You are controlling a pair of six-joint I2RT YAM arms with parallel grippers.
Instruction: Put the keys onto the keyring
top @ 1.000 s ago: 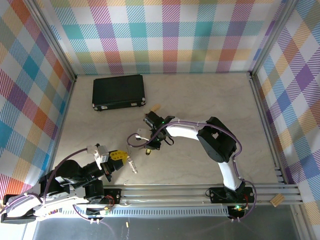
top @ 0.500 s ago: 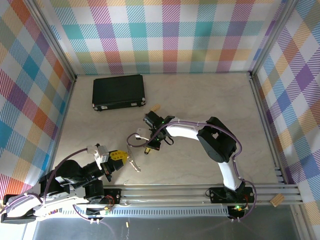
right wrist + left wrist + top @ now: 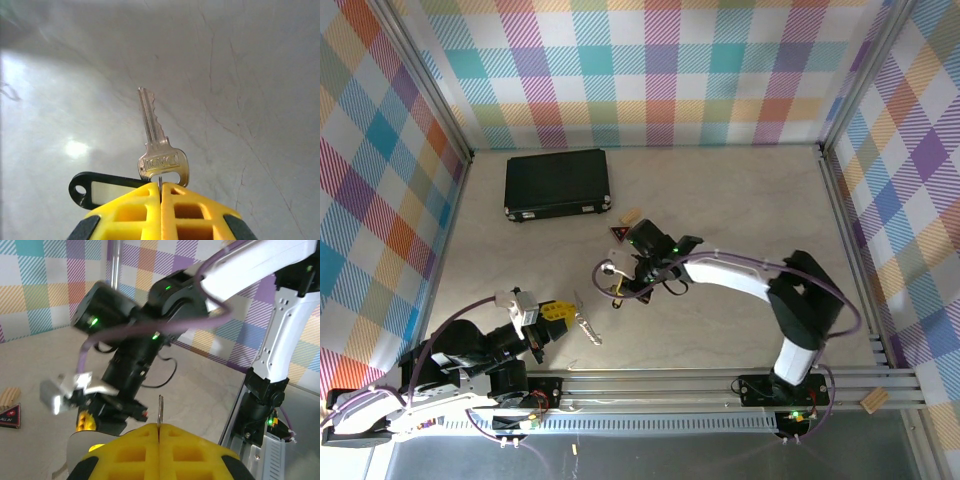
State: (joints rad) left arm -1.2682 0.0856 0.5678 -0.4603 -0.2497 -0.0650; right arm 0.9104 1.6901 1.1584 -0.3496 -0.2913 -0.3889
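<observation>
The keys (image 3: 586,327) are pinched in the pressed-together jaws of the left gripper (image 3: 564,314), over the near edge of the counter (image 3: 740,200). The keyring (image 3: 159,180), tag (image 3: 97,189) dangling, is clamped in the jaws of the right gripper (image 3: 161,188); ring and key hole should be aligned slowly before threading.

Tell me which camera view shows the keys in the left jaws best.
Top external. There the keys show broadside, a pale silver shape sticking out of the left gripper over the table. The left wrist view catches them edge-on, just a thin metal sliver rising between the shut yellow jaws.
</observation>
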